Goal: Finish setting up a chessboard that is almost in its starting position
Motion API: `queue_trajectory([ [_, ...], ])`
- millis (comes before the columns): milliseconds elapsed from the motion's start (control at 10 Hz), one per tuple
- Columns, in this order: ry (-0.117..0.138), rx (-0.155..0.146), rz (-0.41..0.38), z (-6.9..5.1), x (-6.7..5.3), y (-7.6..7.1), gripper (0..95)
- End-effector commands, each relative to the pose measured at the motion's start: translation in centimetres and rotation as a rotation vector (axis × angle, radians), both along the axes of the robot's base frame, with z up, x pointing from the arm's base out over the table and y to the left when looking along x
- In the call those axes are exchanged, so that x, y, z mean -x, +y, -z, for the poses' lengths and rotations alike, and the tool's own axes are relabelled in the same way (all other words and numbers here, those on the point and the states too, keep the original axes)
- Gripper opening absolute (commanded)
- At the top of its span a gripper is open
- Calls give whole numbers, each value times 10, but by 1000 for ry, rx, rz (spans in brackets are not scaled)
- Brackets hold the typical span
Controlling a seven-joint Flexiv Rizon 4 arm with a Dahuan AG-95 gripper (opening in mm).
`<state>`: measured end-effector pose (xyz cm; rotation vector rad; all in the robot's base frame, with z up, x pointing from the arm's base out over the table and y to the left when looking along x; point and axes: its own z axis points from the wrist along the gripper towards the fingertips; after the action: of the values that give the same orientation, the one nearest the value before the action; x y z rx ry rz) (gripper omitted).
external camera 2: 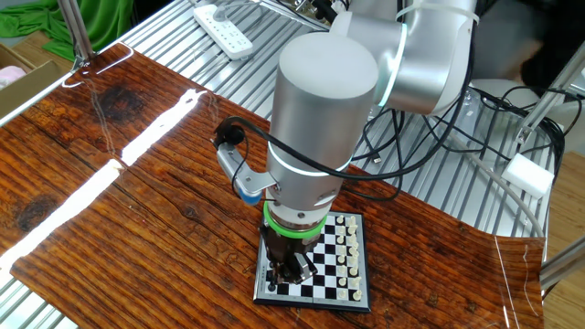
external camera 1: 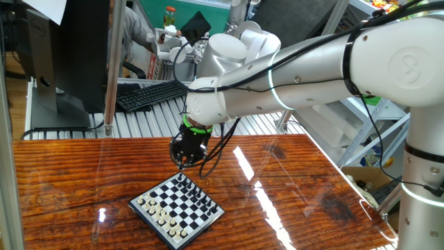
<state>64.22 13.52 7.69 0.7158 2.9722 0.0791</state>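
The chessboard (external camera 1: pixel 149 223) is a small black and white board with a dark rim, lying on the wooden table near its front. White pieces (external camera 1: pixel 161 214) line its near-left side and black pieces (external camera 1: pixel 200 196) its far-right side. My gripper (external camera 1: pixel 182 164) points down just above the board's far corner, by the black rows. In the other fixed view my gripper (external camera 2: pixel 292 270) hangs over the black-piece side of the board (external camera 2: pixel 315 304) and hides part of it; the white pieces (external camera 2: pixel 345 251) show to the right. The fingers look close together, and any piece between them is not visible.
A keyboard (external camera 1: pixel 149 94) and a monitor (external camera 1: pixel 62 55) stand behind the table on the metal rollers. A white power strip (external camera 2: pixel 224 32) and loose cables (external camera 2: pixel 439 137) lie beyond the table edge. A cardboard box (external camera 1: pixel 368 180) stands at the right.
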Motion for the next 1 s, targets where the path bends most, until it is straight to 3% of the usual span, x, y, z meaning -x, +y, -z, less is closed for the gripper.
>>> queue_trajectory([
  [100,0,1,-1,0,-1,0,0],
  [1000,14,20,-5,0,-1,0,0],
])
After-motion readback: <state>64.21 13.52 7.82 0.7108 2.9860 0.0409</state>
